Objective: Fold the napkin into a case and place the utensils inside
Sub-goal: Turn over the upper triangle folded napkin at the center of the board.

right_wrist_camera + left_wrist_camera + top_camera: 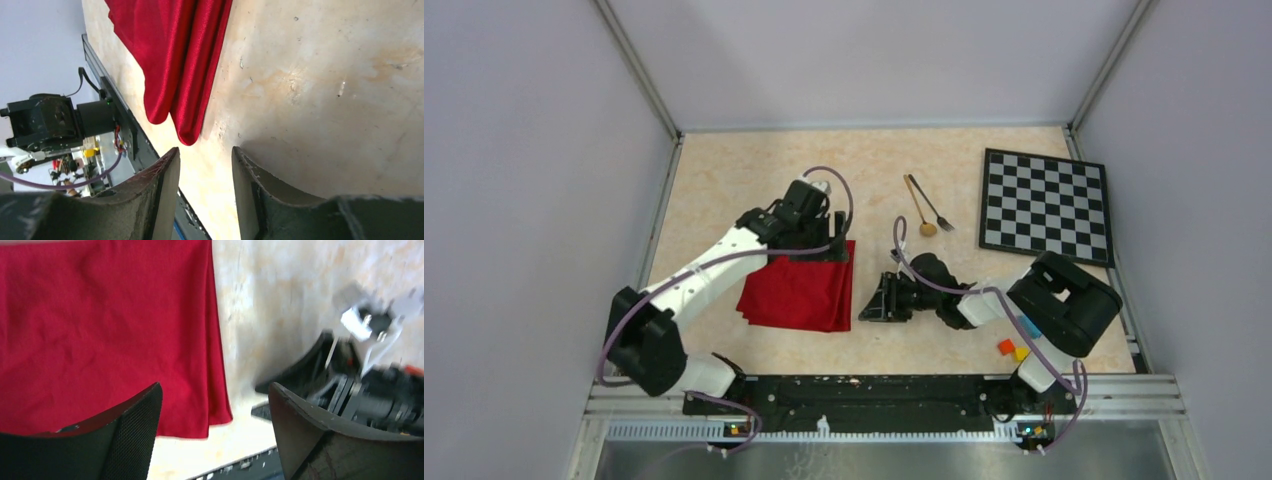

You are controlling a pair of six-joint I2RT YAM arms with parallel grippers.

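Tools on both arms are seen released, jaws apart, with nothing gripped. The left tool [834,232] is held over the far right corner of the napkin [799,290]. Its arm is stretched diagonally from its base near the near left corner of the table [724,180], and the wrist is bent downward. In the left wrist view, the red cloth is seen above and left of the spread fingers [135,425].

The right tool [876,300] is held low, just beside the napkin's right edge, and is pointed toward the left edge of the table. Its arm is folded sharply, the elbow raised near the right edge.

The napkin is laid folded in layers, left of the table's middle. The spoon [921,215] and fork [932,205] are laid side by side toward the far edge, well apart from the cloth, beside a checkered board [1046,205] at the far right corner.
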